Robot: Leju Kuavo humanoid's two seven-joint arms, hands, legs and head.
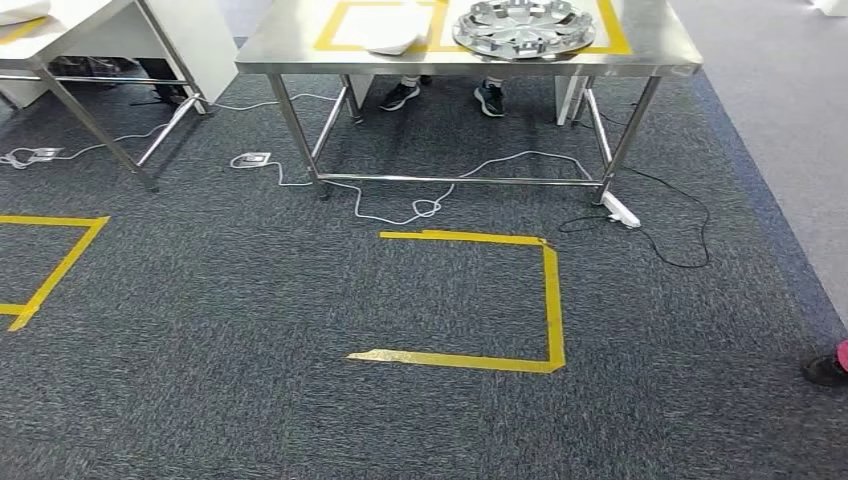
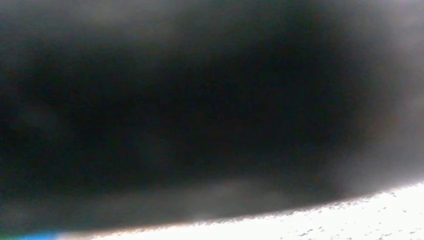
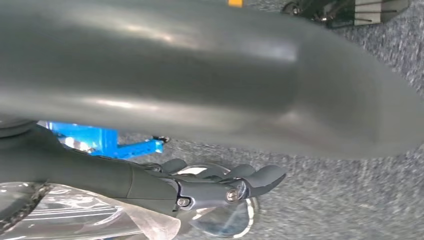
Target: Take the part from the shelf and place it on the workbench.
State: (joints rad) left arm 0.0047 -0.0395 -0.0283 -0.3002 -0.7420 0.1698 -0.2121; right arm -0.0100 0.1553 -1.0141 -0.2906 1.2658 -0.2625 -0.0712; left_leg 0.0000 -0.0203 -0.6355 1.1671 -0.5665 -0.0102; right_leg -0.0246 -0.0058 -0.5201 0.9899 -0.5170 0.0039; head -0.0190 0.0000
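Observation:
The steel workbench (image 1: 290, 55) stands ahead at the top of the head view, with yellow tape squares on its top. A silver wheel cover (image 1: 523, 25) lies in the right-hand square, and a white object (image 1: 385, 35) lies in the left one. In the right wrist view my right hand (image 3: 220, 187) has its dark fingers extended and holding nothing, with a shiny round thing behind them and clear plastic (image 3: 75, 215) beside it. The left wrist view is a dark blur with a pale strip along one edge.
A yellow tape outline (image 1: 552, 300) marks the carpet in front of the workbench. Cables (image 1: 400, 205) and a power strip (image 1: 620, 210) lie near its legs. A person's shoes (image 1: 489, 98) show under it, another shoe (image 1: 828, 368) at right. A second table (image 1: 60, 40) stands left.

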